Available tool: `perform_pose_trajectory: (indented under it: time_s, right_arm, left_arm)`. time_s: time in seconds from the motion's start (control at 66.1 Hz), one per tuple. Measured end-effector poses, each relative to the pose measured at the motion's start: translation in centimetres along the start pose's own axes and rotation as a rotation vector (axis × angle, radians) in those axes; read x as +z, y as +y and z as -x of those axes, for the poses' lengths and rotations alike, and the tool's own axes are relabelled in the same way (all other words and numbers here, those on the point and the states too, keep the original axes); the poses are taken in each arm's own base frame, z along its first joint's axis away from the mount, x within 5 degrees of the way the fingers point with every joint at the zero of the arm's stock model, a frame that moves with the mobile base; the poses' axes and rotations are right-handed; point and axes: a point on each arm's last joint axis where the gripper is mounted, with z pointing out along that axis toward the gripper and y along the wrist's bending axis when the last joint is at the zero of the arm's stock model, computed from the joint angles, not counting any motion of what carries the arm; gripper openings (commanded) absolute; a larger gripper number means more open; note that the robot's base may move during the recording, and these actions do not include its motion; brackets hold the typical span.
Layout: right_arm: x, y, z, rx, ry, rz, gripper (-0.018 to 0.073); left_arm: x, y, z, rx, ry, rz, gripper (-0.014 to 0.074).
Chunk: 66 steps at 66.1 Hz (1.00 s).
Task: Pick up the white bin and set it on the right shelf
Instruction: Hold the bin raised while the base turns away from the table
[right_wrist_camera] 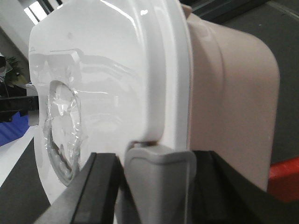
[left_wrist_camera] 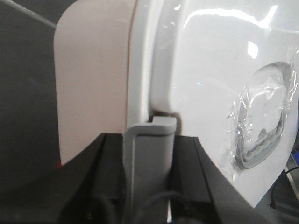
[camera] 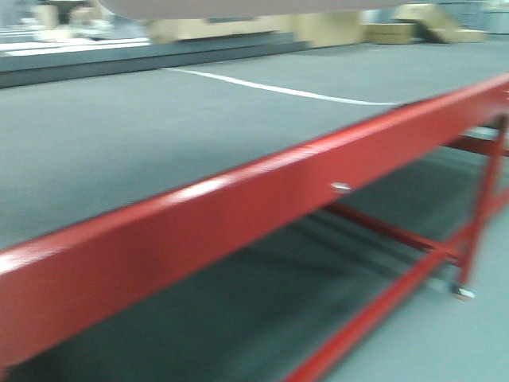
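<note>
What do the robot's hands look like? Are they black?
Yes, both are black. The left gripper has two flat, angular matte-black fingers with slanted edges, and a thin dark cable loops at its base. The right gripper looks the same, with chunky black fingers that have sloped edges. No markings or stickers show, and the arms themselves are out of view.

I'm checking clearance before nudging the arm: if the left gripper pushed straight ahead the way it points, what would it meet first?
The white bin: the left gripper flanks its grey side clip, with the lid edge right behind. No free gap shows, though exact contact is unclear.
</note>
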Motion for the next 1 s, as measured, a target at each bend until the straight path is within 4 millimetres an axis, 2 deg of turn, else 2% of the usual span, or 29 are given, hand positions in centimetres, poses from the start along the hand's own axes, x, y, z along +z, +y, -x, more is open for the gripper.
perform_pose_trajectory:
  time_s: [0.999]
  right_arm:
    - [0.0, 0.0, 0.0, -0.002, 0.0, 0.0, 0.0069]
  left_arm:
    - [0.0, -0.01, -0.01, -0.002, 0.001, -0.001, -0.0118]
